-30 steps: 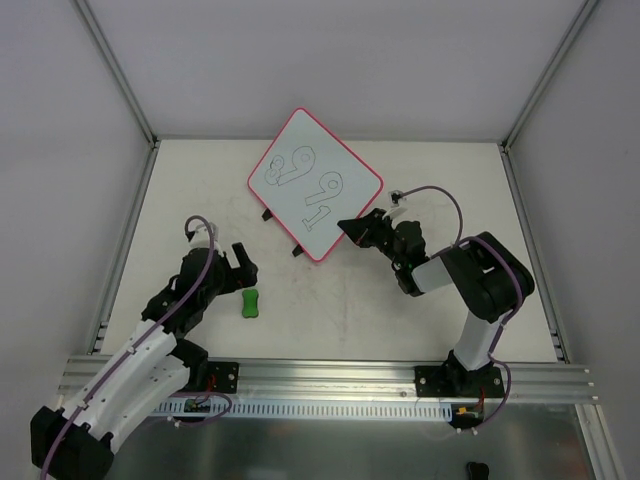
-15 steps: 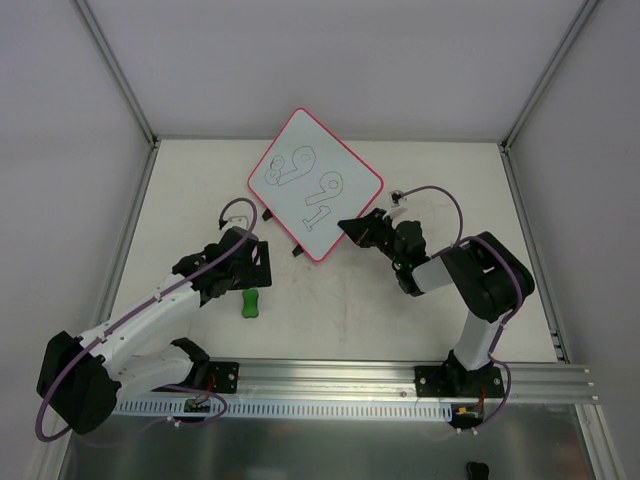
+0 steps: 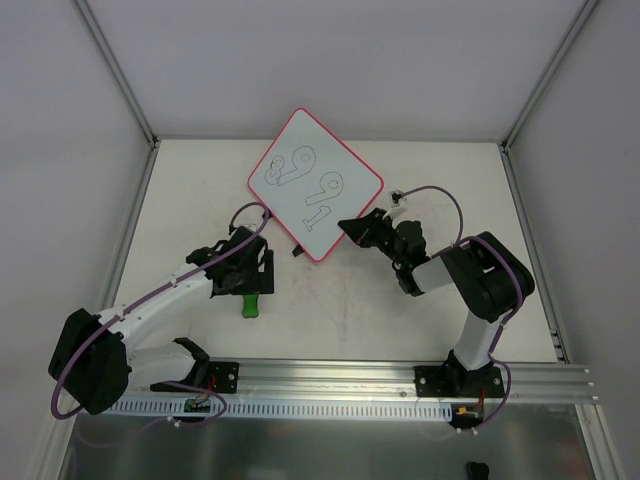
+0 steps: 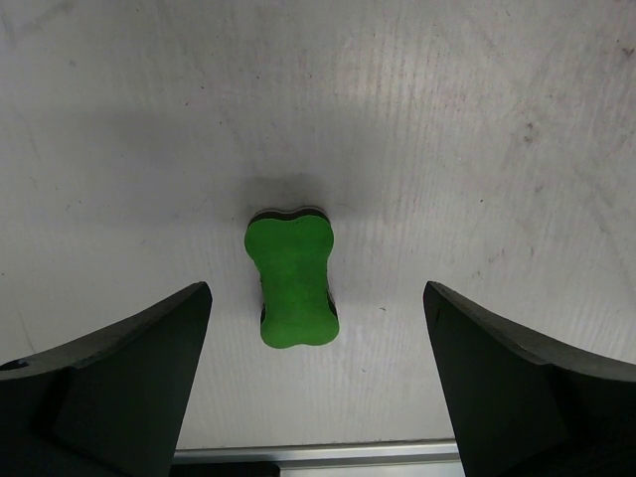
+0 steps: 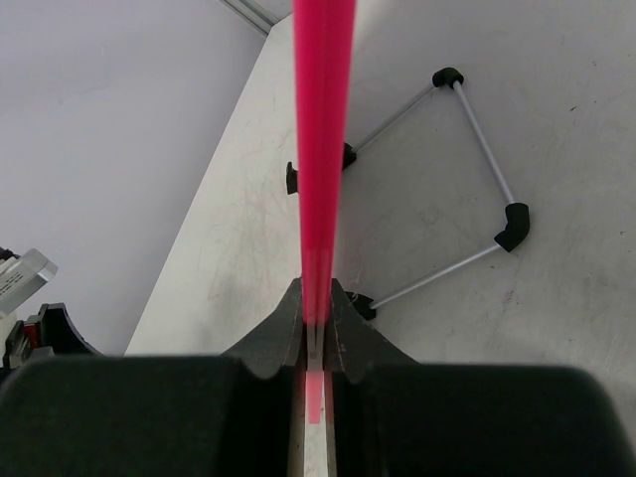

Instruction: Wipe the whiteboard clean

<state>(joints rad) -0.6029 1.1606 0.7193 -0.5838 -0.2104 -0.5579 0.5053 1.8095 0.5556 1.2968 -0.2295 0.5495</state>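
Observation:
The whiteboard [image 3: 314, 185], white with a red-pink rim and black digits on it, stands tilted at the back of the table. My right gripper [image 3: 350, 228] is shut on its lower right edge. In the right wrist view the rim [image 5: 322, 119] runs as a pink strip up from between the closed gripper [image 5: 316, 298]. A small green eraser [image 3: 250, 304] lies on the table in front of the board. My left gripper [image 3: 252, 283] hovers just above it, open. In the left wrist view the eraser [image 4: 291, 278] sits between the spread fingers, touching neither.
A wire stand with black corner pieces [image 5: 467, 169] props the board from behind, and two black clips [image 3: 297, 252] show at the board's lower left edge. An aluminium rail [image 3: 330, 378] runs along the near table edge. Frame posts and white walls enclose the table.
My left arm has swung right and forward until its gripper is over the green eraser, and its jaws have narrowed slightly. The right arm and the board have not moved.

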